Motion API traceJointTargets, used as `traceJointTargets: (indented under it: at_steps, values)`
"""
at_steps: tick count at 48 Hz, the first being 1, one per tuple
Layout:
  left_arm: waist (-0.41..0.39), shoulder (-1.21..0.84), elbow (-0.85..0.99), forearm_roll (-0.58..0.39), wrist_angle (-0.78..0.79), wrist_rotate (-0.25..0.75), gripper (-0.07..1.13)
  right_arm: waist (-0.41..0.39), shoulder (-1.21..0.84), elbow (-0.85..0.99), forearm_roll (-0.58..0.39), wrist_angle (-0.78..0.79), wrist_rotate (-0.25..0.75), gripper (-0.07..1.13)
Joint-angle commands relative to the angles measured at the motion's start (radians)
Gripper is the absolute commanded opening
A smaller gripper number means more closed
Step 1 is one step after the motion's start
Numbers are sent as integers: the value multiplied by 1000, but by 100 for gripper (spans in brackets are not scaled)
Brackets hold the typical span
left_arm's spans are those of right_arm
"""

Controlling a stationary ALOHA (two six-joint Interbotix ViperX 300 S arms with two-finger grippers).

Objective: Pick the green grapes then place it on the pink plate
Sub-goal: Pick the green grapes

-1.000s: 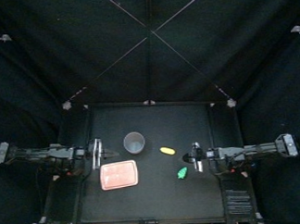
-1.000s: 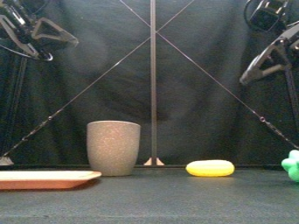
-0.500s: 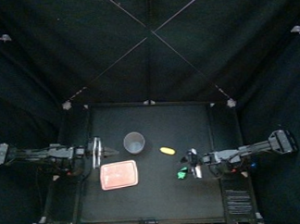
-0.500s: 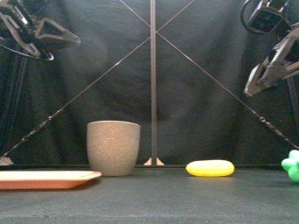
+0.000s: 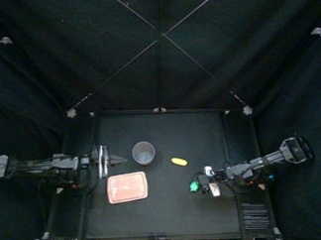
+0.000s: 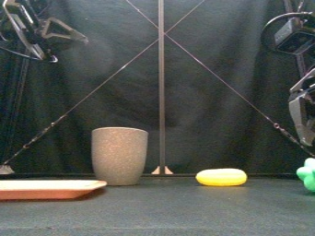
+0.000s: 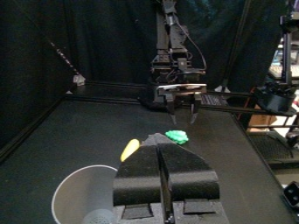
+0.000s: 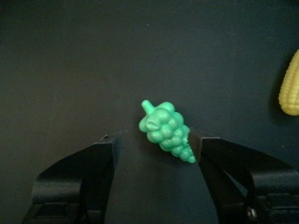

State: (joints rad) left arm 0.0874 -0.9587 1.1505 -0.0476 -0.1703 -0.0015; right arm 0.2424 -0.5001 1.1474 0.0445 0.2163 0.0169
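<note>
Swinging forward and down since a second ago, the right gripper (image 5: 209, 180) now hangs just beside the green grapes (image 5: 195, 186), well right of the pink plate (image 5: 127, 187). The left gripper (image 5: 96, 166) is parked near the plate.

From the front, the grapes lie on the table at far right.

Left wrist: jaws together, idle.

Right wrist: jaws apart, flanking the grapes without touching, seemingly lined up to grasp.

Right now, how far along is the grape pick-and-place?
Nothing is done yet: the green toy grape bunch lies on the table, apart from the flat pink plate. In hand: the right gripper hovers open over the grapes. Left: close, lift, carry to the plate. The left gripper rests shut beside the plate.
</note>
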Motion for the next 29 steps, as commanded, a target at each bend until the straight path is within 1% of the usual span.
traceJointTargets:
  at_steps: [1,4,10,20,25,29]
  values:
    - [5,5,-26,-11,-12,0,16,-6,35,-8,-58,-8,3,94]
    - [5,6,-23,-20,-11,0,16,-9,64,-9,-92,-23,6,94]
    - [5,5,-21,-34,-11,2,16,-12,144,-17,-130,-81,6,94]
    - [5,5,-21,-34,-11,3,16,-17,249,-52,-155,-138,5,93]
    - [5,6,-15,-35,-11,2,16,-15,268,-66,-155,-150,5,86]
    - [5,5,-12,-35,-11,2,16,-15,272,-69,-152,-156,6,78]
